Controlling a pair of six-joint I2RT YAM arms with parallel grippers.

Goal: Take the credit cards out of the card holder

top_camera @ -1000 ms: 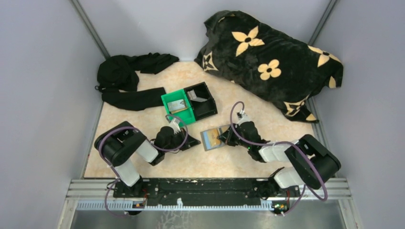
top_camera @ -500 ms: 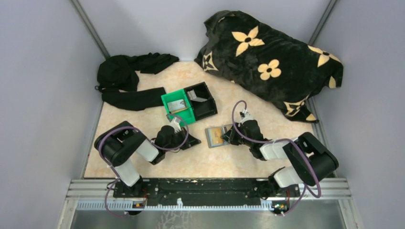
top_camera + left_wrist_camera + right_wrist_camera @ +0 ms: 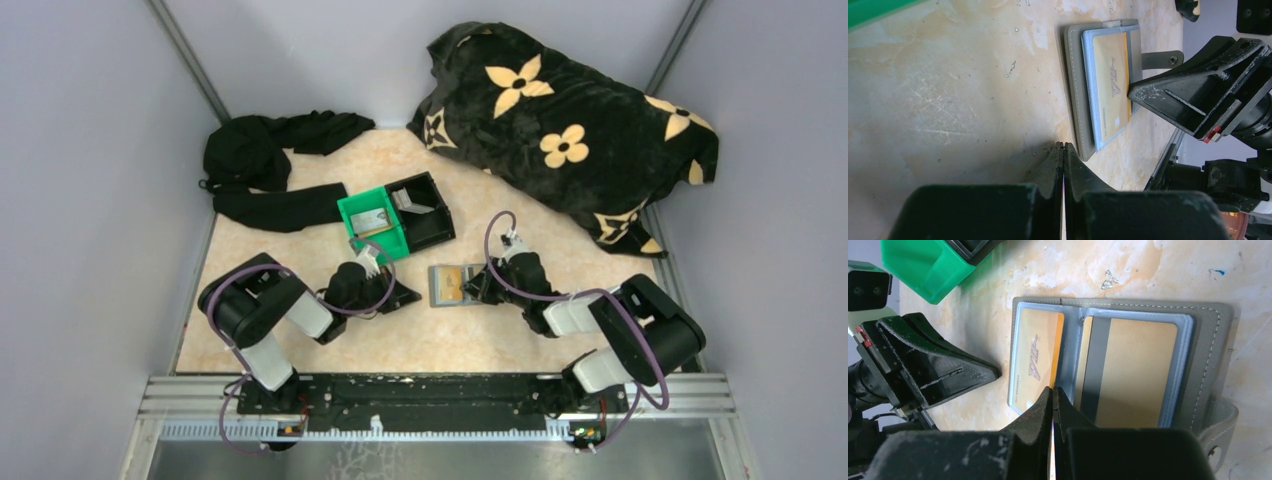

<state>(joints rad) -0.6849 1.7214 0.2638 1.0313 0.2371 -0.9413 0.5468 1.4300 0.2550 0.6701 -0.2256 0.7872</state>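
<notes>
Lying open near the marbled beige tabletop's middle, the slim grey-blue bifold card holder bares golden-tan credit cards in both panels. The right gripper, closed and empty, touches the fold, probably pinning it. The left gripper, closed, rests beside.

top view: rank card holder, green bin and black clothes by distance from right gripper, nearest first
1. Slim grey-blue bifold card holder, beneath the right gripper.
2. Green plastic bin, farther back, to the left.
3. Crumpled black clothing, far left corner.
</notes>
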